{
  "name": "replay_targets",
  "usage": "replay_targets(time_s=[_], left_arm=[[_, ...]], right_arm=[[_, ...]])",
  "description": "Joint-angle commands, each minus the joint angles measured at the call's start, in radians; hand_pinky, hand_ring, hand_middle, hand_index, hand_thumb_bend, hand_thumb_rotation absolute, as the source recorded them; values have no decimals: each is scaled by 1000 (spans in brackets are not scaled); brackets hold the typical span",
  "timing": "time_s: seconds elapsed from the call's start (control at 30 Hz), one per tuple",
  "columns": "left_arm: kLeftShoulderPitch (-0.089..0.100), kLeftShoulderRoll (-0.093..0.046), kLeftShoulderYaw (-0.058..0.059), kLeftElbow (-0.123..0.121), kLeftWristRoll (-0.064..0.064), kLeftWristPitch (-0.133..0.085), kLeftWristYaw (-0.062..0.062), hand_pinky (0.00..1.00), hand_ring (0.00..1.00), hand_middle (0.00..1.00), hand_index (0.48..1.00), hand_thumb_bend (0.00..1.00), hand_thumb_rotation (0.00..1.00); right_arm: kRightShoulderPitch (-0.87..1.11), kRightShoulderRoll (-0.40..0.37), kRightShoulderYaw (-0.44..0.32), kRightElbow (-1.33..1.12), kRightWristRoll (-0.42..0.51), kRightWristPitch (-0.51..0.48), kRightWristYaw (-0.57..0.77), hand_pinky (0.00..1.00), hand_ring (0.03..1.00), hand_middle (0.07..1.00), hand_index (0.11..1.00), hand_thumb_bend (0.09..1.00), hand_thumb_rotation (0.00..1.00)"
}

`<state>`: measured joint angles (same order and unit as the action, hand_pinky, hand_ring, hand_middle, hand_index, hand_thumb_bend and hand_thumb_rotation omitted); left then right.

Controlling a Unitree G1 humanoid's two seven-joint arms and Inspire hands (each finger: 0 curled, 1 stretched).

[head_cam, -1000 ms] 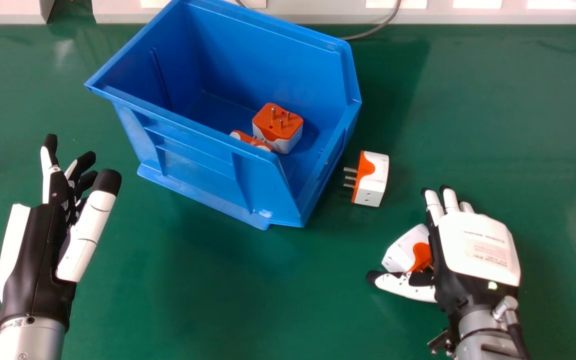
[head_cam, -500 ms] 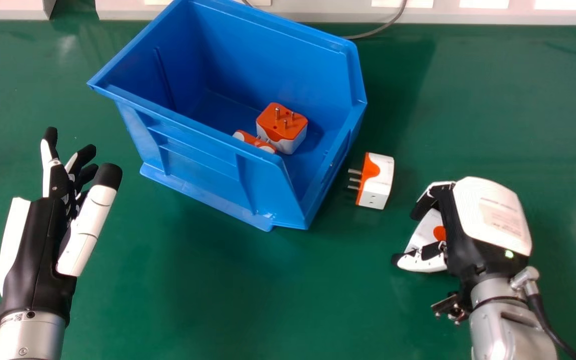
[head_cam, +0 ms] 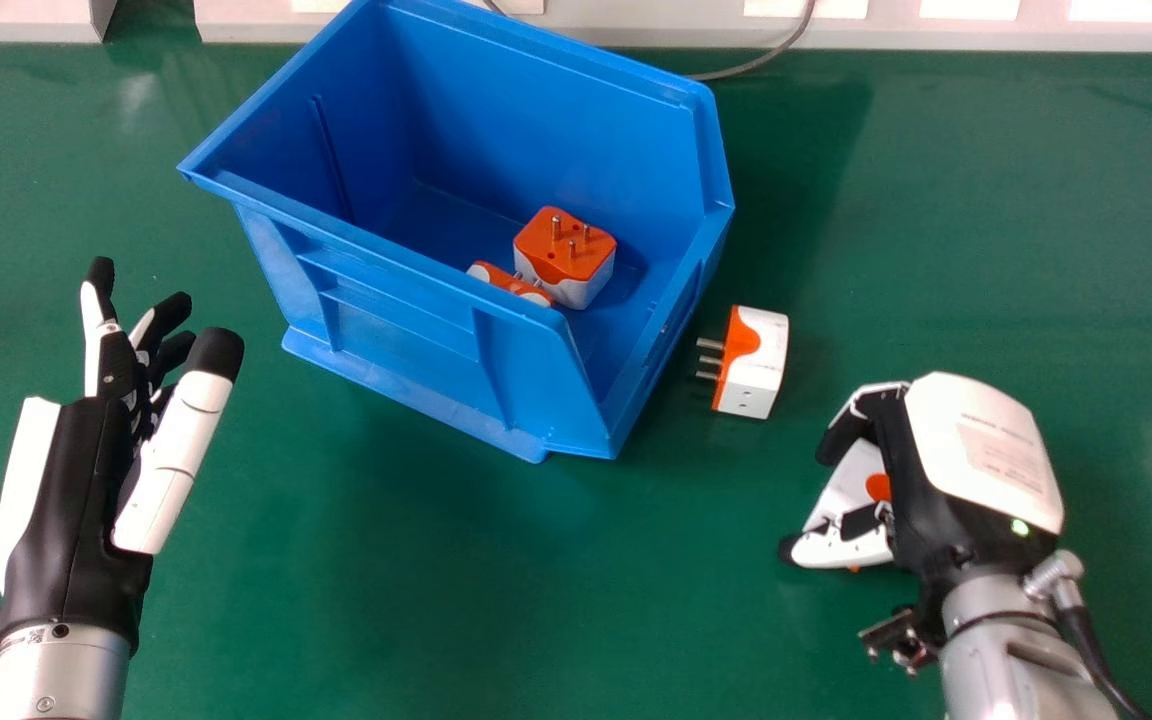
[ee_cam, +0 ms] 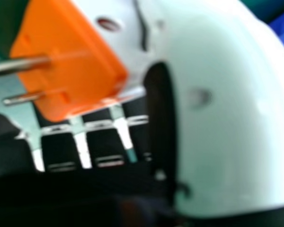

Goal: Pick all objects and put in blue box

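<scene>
Plug adapter (head_cam: 853, 477) grasped in my right hand (head_cam: 976, 450), right of and nearer than the blue box (head_cam: 396, 340).
I judge it light, stiff and slightly slippery, best pinched across its white sides, clear of the metal pins (ee_cam: 26, 65). Fingers and thumb curl round it, hiding much of its body; whether it clears the bench (head_cam: 436, 600) I cannot tell. A loose adapter (head_cam: 758, 365) lies just right of the box; inside, the near wall partly hides one adapter (head_cam: 511, 283) beside another (head_cam: 564, 255). Left hand (head_cam: 76, 500): relaxed, near left.
</scene>
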<state>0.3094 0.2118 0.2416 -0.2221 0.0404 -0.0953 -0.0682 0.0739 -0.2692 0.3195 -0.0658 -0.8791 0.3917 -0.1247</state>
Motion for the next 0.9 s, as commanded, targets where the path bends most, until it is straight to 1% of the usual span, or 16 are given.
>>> replay_targets(time_s=[0.0, 0.07, 0.1, 0.17, 0.23, 0.27, 0.3, 0.37, 0.4, 0.47, 0.53, 0.6, 0.7, 0.87], left_arm=[[0, 4, 2, -29, 0, -2, 1, 868, 915, 938, 920, 805, 912], [-6, 6, 3, -18, -2, -3, 0, 867, 914, 937, 920, 798, 912], [-8, 6, 3, -13, -2, -4, 0, 867, 914, 937, 920, 792, 912], [-9, 6, 2, -19, -1, 1, 0, 867, 914, 937, 920, 785, 912], [-8, 4, 1, -25, 1, 5, 1, 867, 914, 937, 920, 782, 912], [-10, 4, 1, -22, 1, 4, 1, 867, 914, 937, 920, 784, 912], [-11, 5, 1, -20, 1, 3, 1, 867, 914, 937, 920, 789, 912], [-12, 4, 0, -19, 3, 3, 2, 867, 914, 937, 920, 792, 912], [-13, 4, -1, -19, 4, 3, 3, 867, 914, 937, 920, 793, 912], [-10, 2, -3, -28, 6, 8, 5, 867, 914, 937, 920, 793, 912], [-11, 0, -5, -28, 8, 9, 7, 867, 915, 937, 920, 791, 912], [-14, 0, -5, -20, 8, 6, 9, 867, 915, 937, 920, 789, 913], [-11, 0, -7, -25, 10, 9, 10, 868, 915, 938, 920, 774, 914], [-5, -1, -10, -39, 10, 18, 12, 868, 915, 938, 921, 767, 916]], right_arm=[[16, -20, -6, -120, -50, 4, -1, 67, 123, 462, 483, 524, 0], [14, -24, -13, -195, -86, 9, -1, 67, 124, 466, 482, 525, 0], [11, -24, -17, -218, -97, 11, 2, 67, 122, 451, 480, 522, 0], [-12, -25, -25, -256, -109, -7, -4, 67, 116, 407, 477, 515, 0], [-39, -30, -29, -274, -112, -38, -16, 70, 118, 400, 479, 511, 0], [-71, -32, -36, -287, -99, -60, -9, 69, 117, 359, 478, 506, 26], [-98, -31, -42, -298, -85, -78, 0, 62, 110, 269, 473, 497, 80], [-138, -26, -51, -302, -59, -105, 13, 55, 107, 208, 470, 490, 118], [-150, -22, -54, -298, -51, -114, 15, 57, 110, 195, 470, 488, 127], [-199, -17, -55, -286, -20, -148, 32, 58, 109, 174, 469, 487, 133], [-261, -26, -48, -257, 2, -191, 48, 52, 94, 147, 469, 487, 134], [-321, -37, -38, -217, 4, -227, 63, 48, 87, 136, 469, 486, 135], [-395, -48, -22, -146, -5, -278, 60, 46, 84, 134, 469, 486, 136], [-506, -56, 21, -41, -65, -332, 33, 34, 72, 127, 469, 487, 140]])
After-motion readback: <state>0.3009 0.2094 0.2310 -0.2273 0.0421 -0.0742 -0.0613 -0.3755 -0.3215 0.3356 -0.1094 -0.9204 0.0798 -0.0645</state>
